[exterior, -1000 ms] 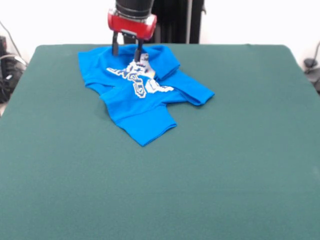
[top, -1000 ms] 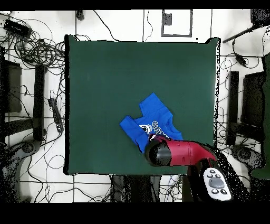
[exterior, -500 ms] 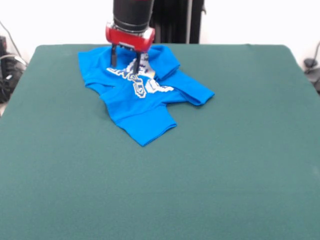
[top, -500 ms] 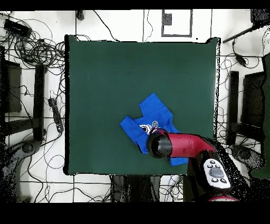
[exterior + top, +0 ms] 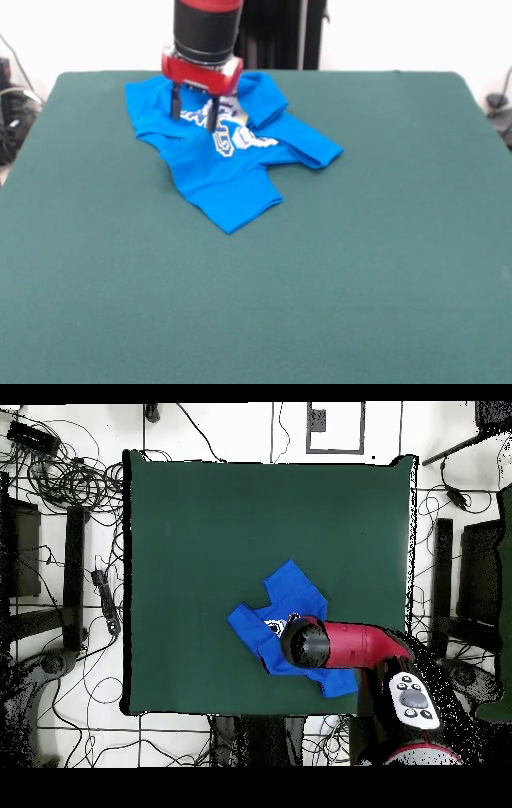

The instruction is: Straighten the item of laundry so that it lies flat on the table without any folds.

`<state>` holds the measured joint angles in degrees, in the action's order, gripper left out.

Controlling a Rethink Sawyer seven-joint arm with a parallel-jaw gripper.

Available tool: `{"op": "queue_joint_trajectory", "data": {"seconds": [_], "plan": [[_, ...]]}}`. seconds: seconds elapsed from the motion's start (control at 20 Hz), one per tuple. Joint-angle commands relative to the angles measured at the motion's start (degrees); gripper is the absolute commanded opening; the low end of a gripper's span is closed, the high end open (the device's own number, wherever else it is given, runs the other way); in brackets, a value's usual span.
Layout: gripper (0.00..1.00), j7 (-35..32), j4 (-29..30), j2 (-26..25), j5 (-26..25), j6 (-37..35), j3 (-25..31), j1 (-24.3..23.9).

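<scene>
Lying crumpled on the far left part of the table (image 5: pixel 384 264), the blue T-shirt (image 5: pixel 228 188) was bunched up, with folds along its right side and one flap reaching toward the near side. Its white print (image 5: pixel 232 140) was creased and partly hidden. The gripper (image 5: pixel 193 114) hung right over the shirt's far part, its two dark fingers (image 5: pixel 174 102) spread apart with their tips down at the cloth. From above, the red arm (image 5: pixel 350 646) covered much of the shirt
</scene>
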<state>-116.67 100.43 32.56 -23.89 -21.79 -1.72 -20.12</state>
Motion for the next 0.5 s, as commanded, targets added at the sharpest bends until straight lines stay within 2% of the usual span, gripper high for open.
{"op": "queue_joint_trajectory", "data": {"seconds": [0.05,0.5], "plan": [[1.00,-0.75,-4.87,-1.59,3.09,-5.64,7.76,2.29],[1.00,-1.45,-8.17,-4.68,3.07,-5.43,7.41,3.06]]}}
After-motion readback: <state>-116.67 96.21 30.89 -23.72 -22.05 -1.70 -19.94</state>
